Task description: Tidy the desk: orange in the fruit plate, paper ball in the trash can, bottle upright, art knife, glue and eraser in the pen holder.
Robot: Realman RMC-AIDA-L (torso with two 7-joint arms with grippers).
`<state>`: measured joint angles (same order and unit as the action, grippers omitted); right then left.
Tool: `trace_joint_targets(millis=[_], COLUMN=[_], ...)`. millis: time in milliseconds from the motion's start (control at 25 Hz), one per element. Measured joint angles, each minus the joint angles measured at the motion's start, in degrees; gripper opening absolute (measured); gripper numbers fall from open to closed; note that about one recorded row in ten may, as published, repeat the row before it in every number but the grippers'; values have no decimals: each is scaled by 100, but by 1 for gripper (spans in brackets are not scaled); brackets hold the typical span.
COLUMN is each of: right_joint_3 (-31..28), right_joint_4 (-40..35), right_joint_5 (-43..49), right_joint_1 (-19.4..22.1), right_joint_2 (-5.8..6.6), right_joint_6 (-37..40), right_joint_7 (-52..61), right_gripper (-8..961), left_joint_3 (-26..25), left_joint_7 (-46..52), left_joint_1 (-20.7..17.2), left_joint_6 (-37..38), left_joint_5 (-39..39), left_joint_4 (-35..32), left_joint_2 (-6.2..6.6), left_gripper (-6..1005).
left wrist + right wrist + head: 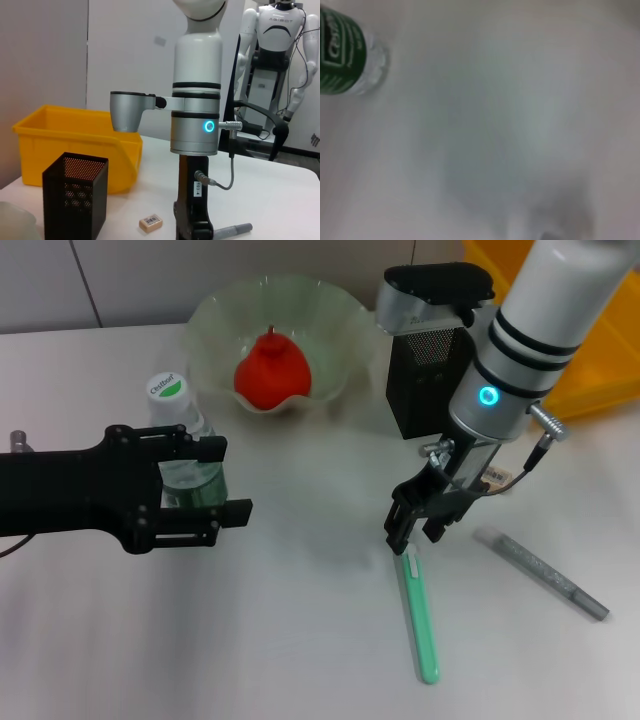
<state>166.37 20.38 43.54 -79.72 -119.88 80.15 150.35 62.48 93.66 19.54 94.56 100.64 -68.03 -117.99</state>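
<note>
1. Nearest the head camera lies a slim green stick [418, 615] on the white desk [280, 640], pointing away from the robot; it may be the art knife or the glue, I cannot tell which.
2. Right gripper [415, 522] hangs straight over the far tip of that stick, fingers pointing down with a narrow gap between them and nothing held. My judgement: it is lining up to pinch the stick by its end.
3. Left gripper [190, 495] reaches in sideways, its black jaws standing apart in front of the bottle [178, 430], which stands upright with its white cap up. Whether the jaws touch the bottle I cannot tell.
4. A red pear-shaped fruit [270, 370] already sits in the fruit plate [330, 315] at the back of the desk.
5. Pen holder [425, 380] stands just behind the right arm, close for a short carry; the eraser [150, 222] lies on the desk beside it, and a grey pen-like tool [545, 573] lies to the right of the stick.
6. Trash can [590, 360] sits at the far right corner. No paper ball is in sight.
</note>
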Motion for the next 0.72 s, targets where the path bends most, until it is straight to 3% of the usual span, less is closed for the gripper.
trace_joint_targets(millis=[720], right_joint_3=[1], right_joint_4=[-167], right_joint_5=[24], right_joint_1=[84], right_joint_2=[0], right_joint_6=[35], right_joint_7=[83], right_gripper=[510], left_joint_3=[-78], left_joint_7=[-83], left_joint_1=[-24], left_joint_6=[21], left_joint_5=[-1], left_joint_4=[134], left_joint_2=[-4], left_gripper=[750])
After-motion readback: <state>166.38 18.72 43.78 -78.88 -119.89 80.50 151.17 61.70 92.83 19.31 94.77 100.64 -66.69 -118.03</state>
